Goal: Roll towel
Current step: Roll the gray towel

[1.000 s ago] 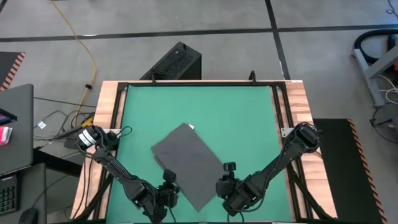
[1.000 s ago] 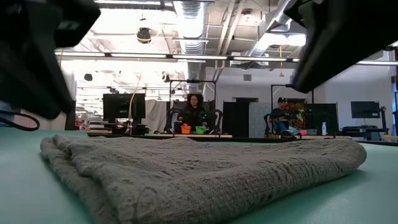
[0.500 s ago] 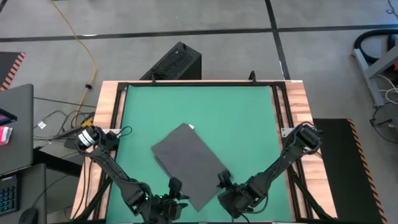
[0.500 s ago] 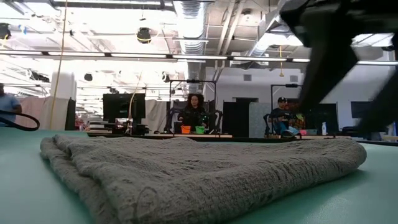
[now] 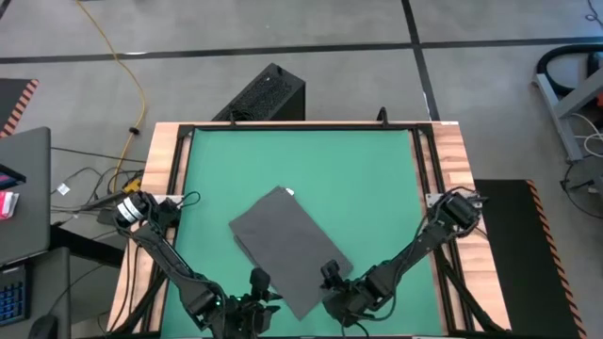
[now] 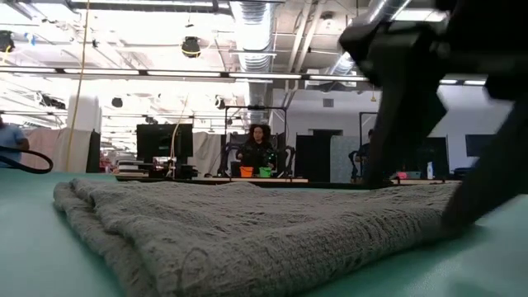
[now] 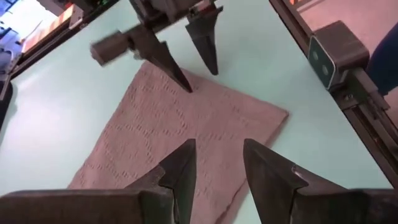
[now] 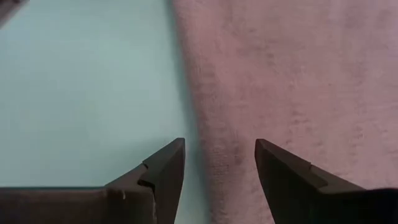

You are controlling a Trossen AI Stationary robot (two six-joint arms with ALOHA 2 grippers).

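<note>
Dark grey and soft, the towel (image 5: 289,250) lay flat on the green table (image 5: 301,160), turned at an angle, with its small white tag (image 5: 289,192) at the far corner. In the low view it (image 6: 247,231) showed as a low, doubled-over slab with a rounded fold along one side, but no roll had been started. So, as I judged it, the rolling itself was wholly left to do; only the approach to the near end had been made.

The left gripper (image 5: 256,299) hung at the towel's near-left edge, its fingers (image 7: 180,171) standing apart well above the table and holding nothing. The right gripper (image 5: 332,287) was at the near-right edge, its fingers (image 8: 165,165) likewise apart, straddling the towel's border so that one sat over cloth and the other over bare table. In the left wrist view the right gripper's (image 7: 193,53) tips came down onto the far edge of the cloth; whether they pressed it I could not tell.

Against the frame a second earlier, both grippers had opened. The left had moved back toward the near rim of the table, and the right had shifted inward along the towel's edge. The towel itself had not moved or changed shape.
</note>
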